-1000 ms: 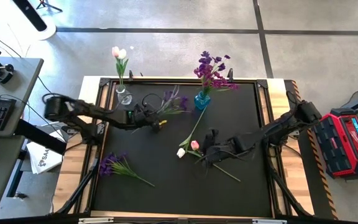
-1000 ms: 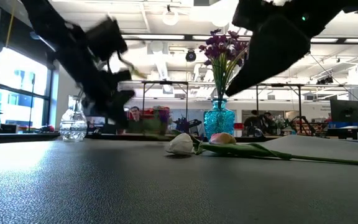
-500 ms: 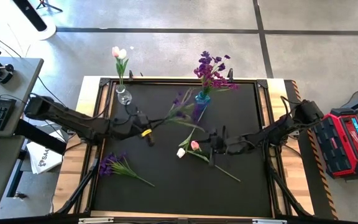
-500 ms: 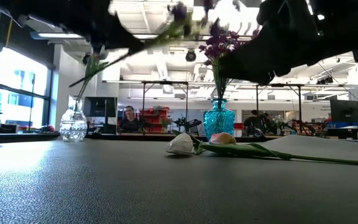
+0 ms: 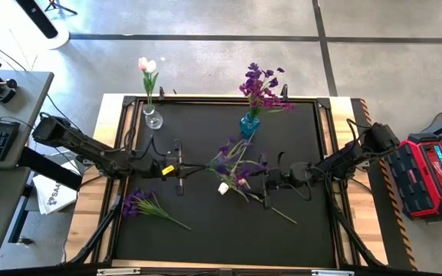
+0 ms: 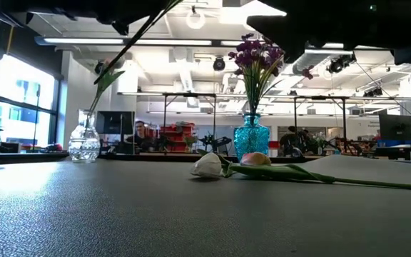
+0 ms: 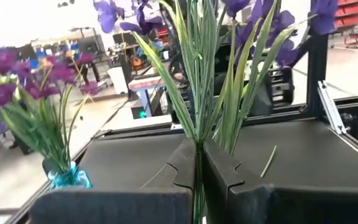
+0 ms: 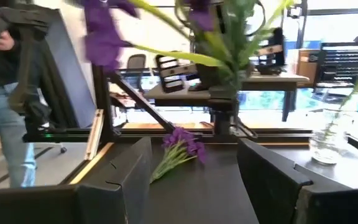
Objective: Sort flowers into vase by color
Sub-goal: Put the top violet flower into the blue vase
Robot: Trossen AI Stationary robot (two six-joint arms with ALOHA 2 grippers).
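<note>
while the left gripper (image 5: 179, 168) is clamping tight on the stem of a purple flower (image 5: 232, 159), that flower is sitting mid-frame in the high view, where a second back it was up near the blue vase (image 5: 249, 123) in the upper middle. it is being carried off the mat and toward the right gripper (image 5: 268, 179), so a handover or regrip looks likely rather than a drop into the vase yet. its long axis is running roughly left-right across the frame, stem end at the left fingers (image 7: 219, 168), blooms pointing right toward the other arm. the right gripper's fingers are standing about half apart and holding nothing, facing the blooms from center-right. just below the carried flower, the white and pink tulips (image 5: 224, 187) are lying flat on the black mat (image 5: 298, 230). lower left, another purple bunch (image 5: 138, 202) is lying untouched. farther up, the blue vase is already holding purple stems, and the clear vase (image 5: 153, 118) at upper left is holding tulips.
</note>
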